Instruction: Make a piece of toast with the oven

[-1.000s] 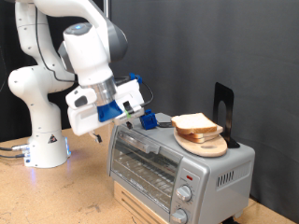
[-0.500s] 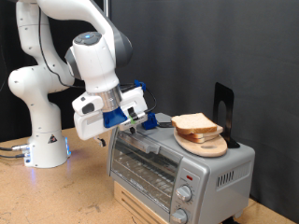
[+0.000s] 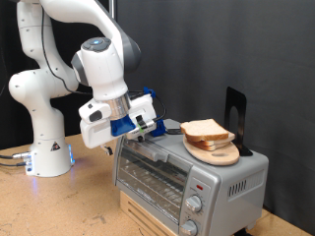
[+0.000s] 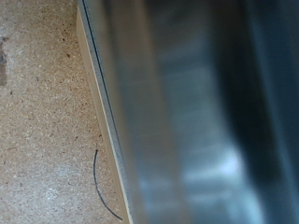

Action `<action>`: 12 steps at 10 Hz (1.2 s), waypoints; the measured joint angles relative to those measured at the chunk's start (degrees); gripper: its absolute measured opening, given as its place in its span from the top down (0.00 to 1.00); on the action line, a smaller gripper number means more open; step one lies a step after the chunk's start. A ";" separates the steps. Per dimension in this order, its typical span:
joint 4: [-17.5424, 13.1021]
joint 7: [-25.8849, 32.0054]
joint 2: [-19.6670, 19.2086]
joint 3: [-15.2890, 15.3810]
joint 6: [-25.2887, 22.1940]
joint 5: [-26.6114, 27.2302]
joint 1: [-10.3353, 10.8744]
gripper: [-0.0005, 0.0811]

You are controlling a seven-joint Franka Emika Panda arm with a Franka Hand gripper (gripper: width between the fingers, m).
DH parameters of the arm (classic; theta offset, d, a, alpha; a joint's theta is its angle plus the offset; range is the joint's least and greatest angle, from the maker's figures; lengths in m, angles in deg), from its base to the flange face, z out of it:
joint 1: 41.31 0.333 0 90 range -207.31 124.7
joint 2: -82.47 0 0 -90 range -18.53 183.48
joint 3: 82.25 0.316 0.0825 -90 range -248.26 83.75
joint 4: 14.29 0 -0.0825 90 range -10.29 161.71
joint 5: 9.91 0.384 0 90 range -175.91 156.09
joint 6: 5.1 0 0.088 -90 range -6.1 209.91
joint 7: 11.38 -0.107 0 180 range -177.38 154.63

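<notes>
Black-fingered pincer (image 3: 150,125) at oven (image 3: 187,172) top

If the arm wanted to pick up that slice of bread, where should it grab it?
Probably by two opposite crust edges, coming straight down from above. The top slice of bread lies flat on another, on a round wooden plate atop the oven, so its sides stand clear while its underside is covered.

White rounded arm (image 3: 59,49) segments, grey joints; white gripper (image 3: 148,123) housing, blue parts; blue-lit base.
</notes>
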 joint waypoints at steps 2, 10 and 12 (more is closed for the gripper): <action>0.04 -6.22 0.73 0.75 0.04 -5.77 -0.88 0.16; 0.53 -18.40 -4.22 0.39 6.94 -23.67 -8.03 0.16; 0.62 -18.85 -6.64 -0.12 11.58 -25.27 -9.13 0.16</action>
